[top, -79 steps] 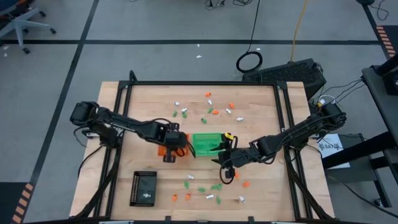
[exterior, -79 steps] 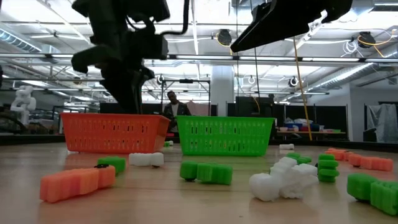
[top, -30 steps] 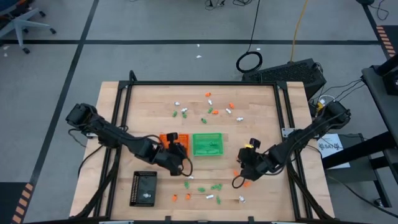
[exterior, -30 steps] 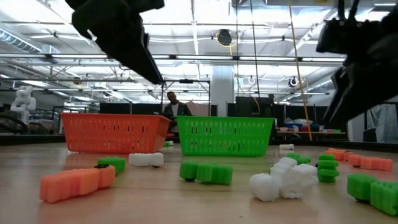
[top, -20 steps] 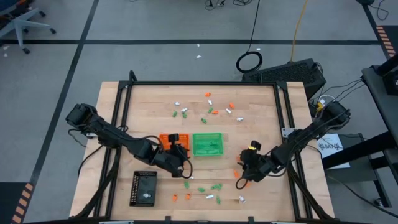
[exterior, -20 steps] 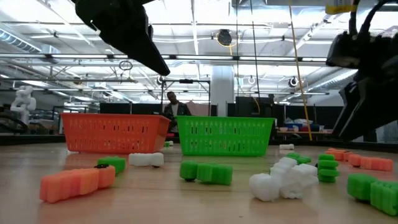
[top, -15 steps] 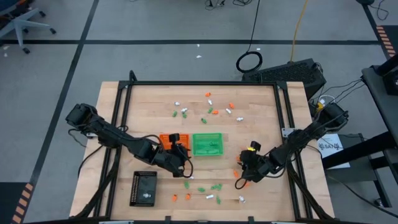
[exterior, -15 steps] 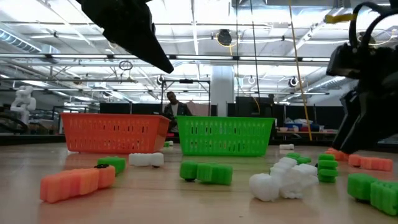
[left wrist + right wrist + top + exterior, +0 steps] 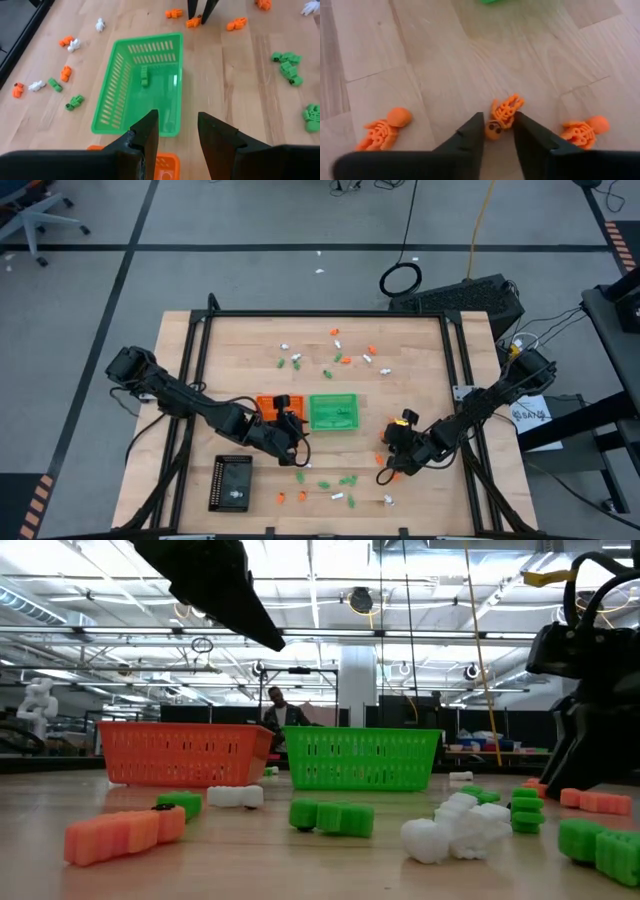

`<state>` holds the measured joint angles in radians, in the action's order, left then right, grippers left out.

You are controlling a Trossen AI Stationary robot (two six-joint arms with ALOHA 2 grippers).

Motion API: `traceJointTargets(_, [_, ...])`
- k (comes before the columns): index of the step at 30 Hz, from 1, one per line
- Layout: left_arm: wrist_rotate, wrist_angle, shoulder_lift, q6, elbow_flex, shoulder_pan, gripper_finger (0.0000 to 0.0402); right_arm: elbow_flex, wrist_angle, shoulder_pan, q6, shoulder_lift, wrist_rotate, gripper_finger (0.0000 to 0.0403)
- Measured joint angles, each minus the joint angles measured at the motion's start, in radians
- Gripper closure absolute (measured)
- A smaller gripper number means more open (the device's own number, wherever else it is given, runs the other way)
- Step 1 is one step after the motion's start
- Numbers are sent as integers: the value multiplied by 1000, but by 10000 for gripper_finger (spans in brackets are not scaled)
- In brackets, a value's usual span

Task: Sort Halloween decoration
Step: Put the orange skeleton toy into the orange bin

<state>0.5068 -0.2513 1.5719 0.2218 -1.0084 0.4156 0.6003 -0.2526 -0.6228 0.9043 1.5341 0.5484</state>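
Right gripper [image 9: 495,131] is narrowed around an orange skeleton [image 9: 502,116] at lower centre — its long axis runs out between the fingers; left gripper [image 9: 178,131] is part-open, empty.

Counts on the wooden table
Two square baskets, one orange [image 9: 270,406], one green [image 9: 333,411]; one black tray [image 9: 231,482]; two robot arms.

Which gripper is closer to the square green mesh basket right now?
Left. The left gripper hangs just off the green mesh basket's near left corner; the right gripper is farther off, down at a small orange skeleton trinket on the table.
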Motion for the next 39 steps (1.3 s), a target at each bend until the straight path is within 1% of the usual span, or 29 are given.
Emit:
traceJointTargets(4, [0,0,0,0,0,0,267,0,-1,0,-8,0,1,384])
traceJointTargets(6, [0,0,0,0,0,0,267,0,-2,0,-21,0,3,393])
traceJointTargets(11, [0,0,0,1,0,0,267,5,-15,2,-67,-14,0,385])
traceJointTargets(22, [-2,15,0,4,0,0,267,94,-30,2,-316,-117,4,397])
traceJointTargets(29, [-6,45,0,0,0,0,267,177,-91,5,-459,-189,34,398])
traceJointTargets(32, [-6,58,0,-1,0,0,267,219,-131,6,-522,-212,64,398])
traceJointTargets(39, [-6,64,0,-1,0,0,267,311,-160,6,-780,-234,125,398])
